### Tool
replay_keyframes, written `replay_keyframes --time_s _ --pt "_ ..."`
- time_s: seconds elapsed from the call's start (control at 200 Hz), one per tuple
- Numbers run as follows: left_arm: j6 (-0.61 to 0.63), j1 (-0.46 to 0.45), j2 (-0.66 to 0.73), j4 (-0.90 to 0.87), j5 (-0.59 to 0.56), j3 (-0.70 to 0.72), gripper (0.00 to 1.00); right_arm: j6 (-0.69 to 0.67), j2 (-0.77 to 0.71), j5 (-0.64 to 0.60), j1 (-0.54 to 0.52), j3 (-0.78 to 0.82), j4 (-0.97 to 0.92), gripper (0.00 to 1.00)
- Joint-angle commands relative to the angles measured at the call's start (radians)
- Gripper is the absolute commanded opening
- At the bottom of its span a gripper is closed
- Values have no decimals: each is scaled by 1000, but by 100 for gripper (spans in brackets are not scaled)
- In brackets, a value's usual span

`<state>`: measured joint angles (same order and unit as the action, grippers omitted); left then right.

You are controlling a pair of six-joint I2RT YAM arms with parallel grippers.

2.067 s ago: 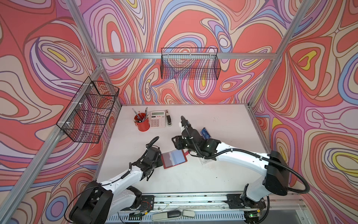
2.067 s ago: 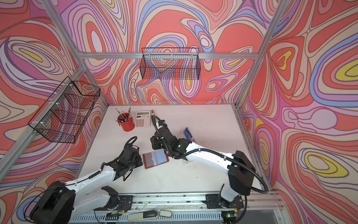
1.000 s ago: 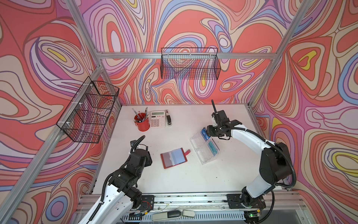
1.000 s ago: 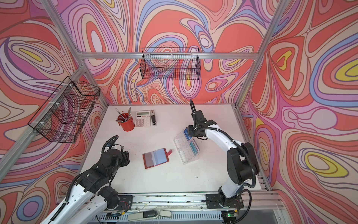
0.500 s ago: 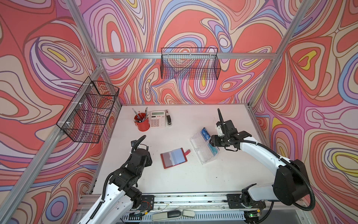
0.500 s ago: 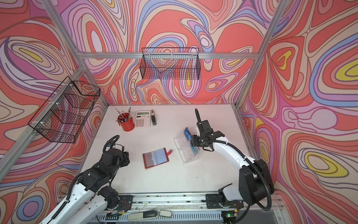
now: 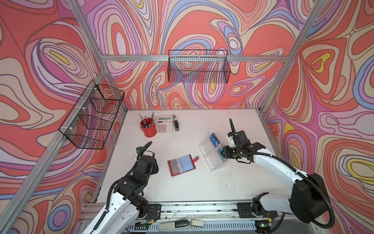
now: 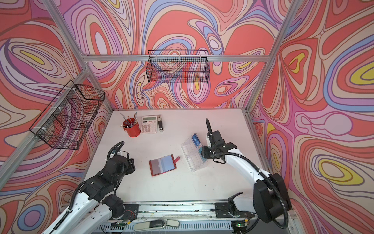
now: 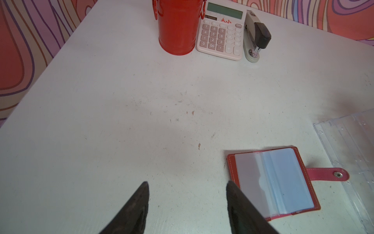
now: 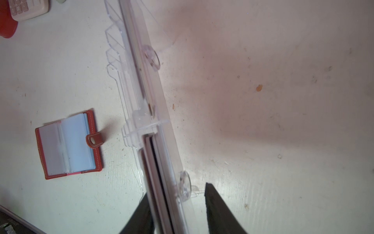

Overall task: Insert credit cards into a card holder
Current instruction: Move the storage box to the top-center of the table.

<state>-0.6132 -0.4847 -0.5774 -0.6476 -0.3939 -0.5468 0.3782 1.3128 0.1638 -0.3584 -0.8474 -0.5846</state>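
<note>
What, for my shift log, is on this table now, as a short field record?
holder: red leather-look folding wallet, lying open, clear sleeves up
cards: blue and teal plastic cards standing in clear acrylic tiered stand
left end effector: open, empty, beside wallet
right end effector: open, straddling stand and cards
clutter: red pen cup, white calculator, stapler

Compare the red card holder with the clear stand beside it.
The card holder is opaque red with greyish sleeves; the stand is see-through plastic. The card holder lies open and flat; the stand rises in tiers. The stand has blue cards standing in it and the right hand straddling its edge; the card holder has no hand on it. Both rest on the white table.
</note>
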Motion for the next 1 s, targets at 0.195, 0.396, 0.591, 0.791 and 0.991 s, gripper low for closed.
replay_keyframes --time_s 0.195,0.396,0.591,0.791,0.991 --pt "-7 0 1 -30 -21 7 62 90 116 -24 6 -12 77 6" --pt "-9 0 5 -32 -25 7 63 103 295 -29 6 -150 94 1" --pt "-9 -1 5 -32 -28 7 64 42 359 -43 6 -260 63 4" --pt "-7 0 -5 -25 -31 5 64 11 337 -255 6 -296 -35 2" --pt "-9 0 -12 -29 -28 4 64 -15 347 -299 6 -309 -54 5"
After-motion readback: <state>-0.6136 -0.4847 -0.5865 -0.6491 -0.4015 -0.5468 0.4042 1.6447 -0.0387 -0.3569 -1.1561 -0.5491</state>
